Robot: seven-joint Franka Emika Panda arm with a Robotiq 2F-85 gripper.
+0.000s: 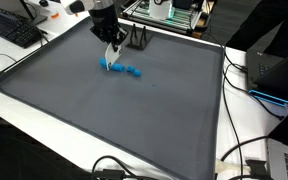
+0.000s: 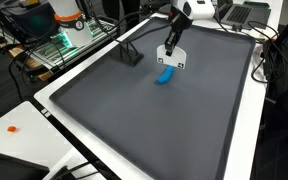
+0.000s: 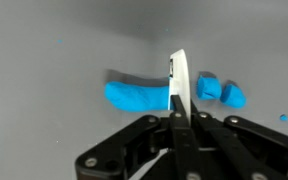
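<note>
My gripper (image 3: 180,112) is shut on a thin white blade (image 3: 179,78) that stands on edge against a blue strip of dough (image 3: 134,95). Two small cut blue pieces (image 3: 220,92) lie just to the right of the blade. In both exterior views the gripper (image 1: 110,52) (image 2: 172,56) points down over the blue dough (image 1: 121,69) (image 2: 165,76), which lies on a dark grey mat (image 1: 134,120) (image 2: 154,120). The blade tip (image 1: 108,62) is at the dough's end.
A small black stand (image 1: 137,40) (image 2: 130,52) sits on the mat behind the gripper. A keyboard (image 1: 14,30) lies beyond the mat's edge. Cables and a black box (image 1: 269,65) line the other side. A green-lit rack (image 2: 59,40) stands off the table.
</note>
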